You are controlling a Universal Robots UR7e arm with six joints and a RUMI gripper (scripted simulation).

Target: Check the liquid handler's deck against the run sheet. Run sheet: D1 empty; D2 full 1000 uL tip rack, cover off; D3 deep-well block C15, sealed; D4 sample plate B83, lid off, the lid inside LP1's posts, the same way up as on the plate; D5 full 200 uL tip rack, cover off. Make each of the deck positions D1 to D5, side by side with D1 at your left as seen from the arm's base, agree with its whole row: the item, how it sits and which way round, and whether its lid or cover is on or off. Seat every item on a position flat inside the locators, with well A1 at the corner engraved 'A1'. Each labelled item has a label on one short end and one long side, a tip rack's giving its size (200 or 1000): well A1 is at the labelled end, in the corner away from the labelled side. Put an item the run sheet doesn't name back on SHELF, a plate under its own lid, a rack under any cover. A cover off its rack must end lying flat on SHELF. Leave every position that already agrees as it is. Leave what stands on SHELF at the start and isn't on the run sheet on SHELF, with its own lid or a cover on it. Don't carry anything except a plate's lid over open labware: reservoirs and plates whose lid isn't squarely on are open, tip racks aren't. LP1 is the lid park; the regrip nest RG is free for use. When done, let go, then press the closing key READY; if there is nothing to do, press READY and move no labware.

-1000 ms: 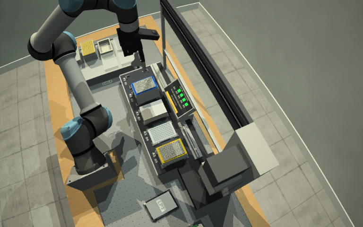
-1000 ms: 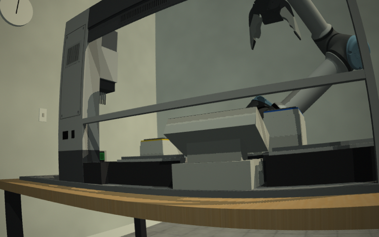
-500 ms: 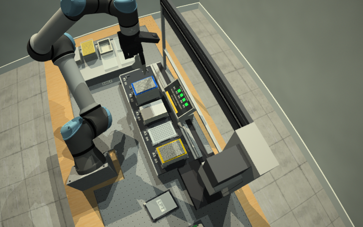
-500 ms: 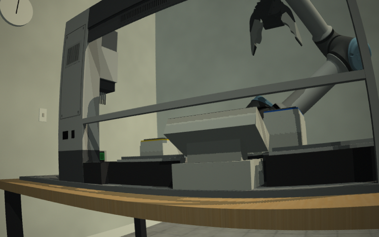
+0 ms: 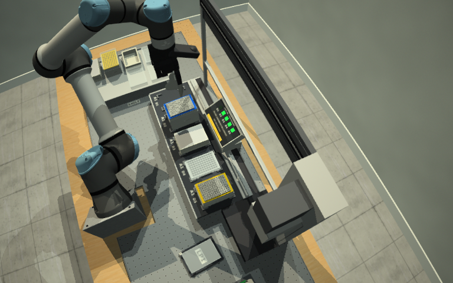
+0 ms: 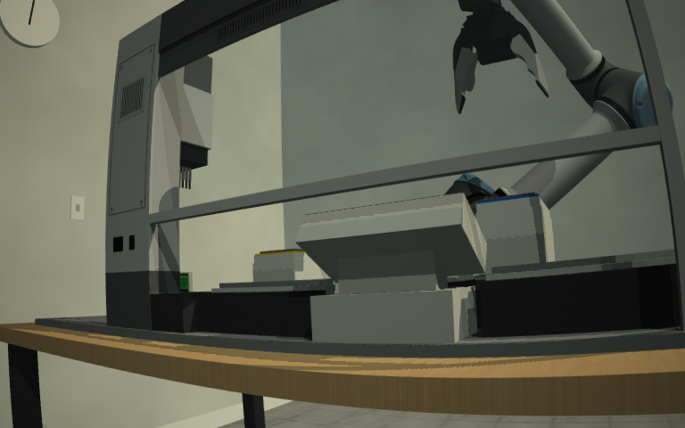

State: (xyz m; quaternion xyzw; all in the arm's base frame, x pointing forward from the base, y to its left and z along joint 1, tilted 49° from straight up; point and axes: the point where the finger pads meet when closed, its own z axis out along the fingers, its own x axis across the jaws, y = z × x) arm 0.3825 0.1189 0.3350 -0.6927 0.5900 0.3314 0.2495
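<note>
Grey floor tiles surround a wooden bench (image 5: 71,133) carrying a perforated metal plate. Centre frame, the black deck (image 5: 170,157) holds four items in a row. My gripper (image 6: 497,83) hangs high above its upper end, jaws wide, holding nothing. Just below sits the blue-rimmed tip rack (image 5: 180,109): boxy rigid plastic, probably light, best clamped across its smooth long sides.
</note>
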